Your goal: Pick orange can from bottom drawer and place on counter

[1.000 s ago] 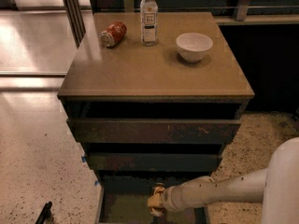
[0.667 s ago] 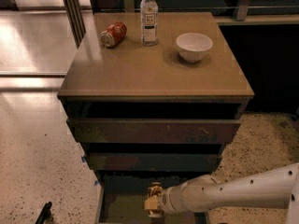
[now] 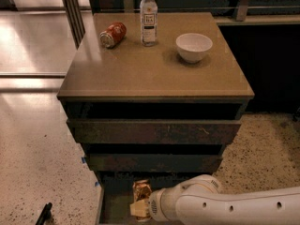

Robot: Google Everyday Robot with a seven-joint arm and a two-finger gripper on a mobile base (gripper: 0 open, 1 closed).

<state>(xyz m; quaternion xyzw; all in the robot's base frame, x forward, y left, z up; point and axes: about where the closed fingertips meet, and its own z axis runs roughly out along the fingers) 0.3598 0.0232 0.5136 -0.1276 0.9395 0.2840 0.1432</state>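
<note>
Leftward along the open drawer (image 3: 106,209) went the gripper (image 3: 140,204) over the past second, and the orange can (image 3: 142,190) travelled with it. At the far left a small dark object (image 3: 44,214) lay on the speckled floor (image 3: 37,163). On the counter (image 3: 154,74) a red-orange can (image 3: 113,34) lay on its side near the back left corner, a water bottle (image 3: 148,17) stood upright just to its right, and a white bowl (image 3: 194,47) sat further right, apart from both. Below the counter, two wider drawer fronts (image 3: 154,131) stood slightly pulled out. In the bottom drawer the gripper's fingers were closed narrowly on the orange can, which stood roughly upright above the olive floor, near the drawer's middle. The white arm (image 3: 225,205) reached in from the lower right.
</note>
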